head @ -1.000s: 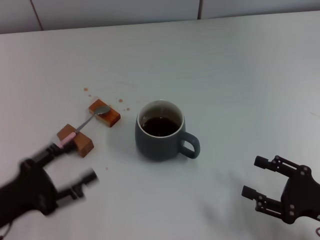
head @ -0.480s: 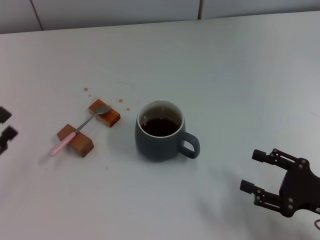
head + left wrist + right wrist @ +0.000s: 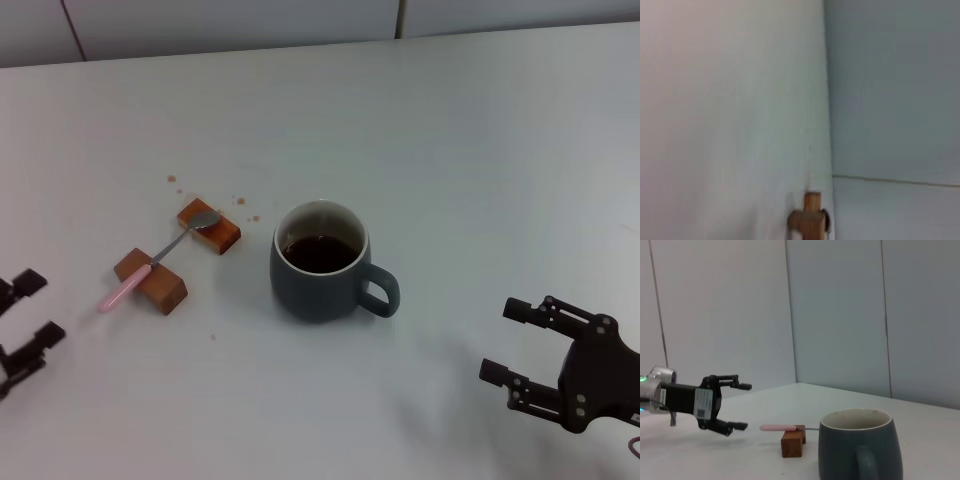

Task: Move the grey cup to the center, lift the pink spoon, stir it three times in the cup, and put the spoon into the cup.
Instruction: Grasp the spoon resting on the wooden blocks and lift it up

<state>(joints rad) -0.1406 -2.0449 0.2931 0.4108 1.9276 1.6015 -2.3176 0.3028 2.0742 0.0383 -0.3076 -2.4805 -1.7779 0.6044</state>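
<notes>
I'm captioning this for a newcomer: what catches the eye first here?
The grey cup with dark liquid stands mid-table, handle toward the robot's right. To its left the pink spoon lies bridged across two brown blocks. The left pincer hangs open at the table's left edge, the right pincer open at near right; both are clear of everything.

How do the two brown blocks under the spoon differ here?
The near block carries the pink spoon at its pink handle, which juts past it toward the left gripper; the far block holds the silver bowl. The far block sits closer to the grey cup, among brown specks. Both are brown, rectangular and lie flat on the table.
</notes>
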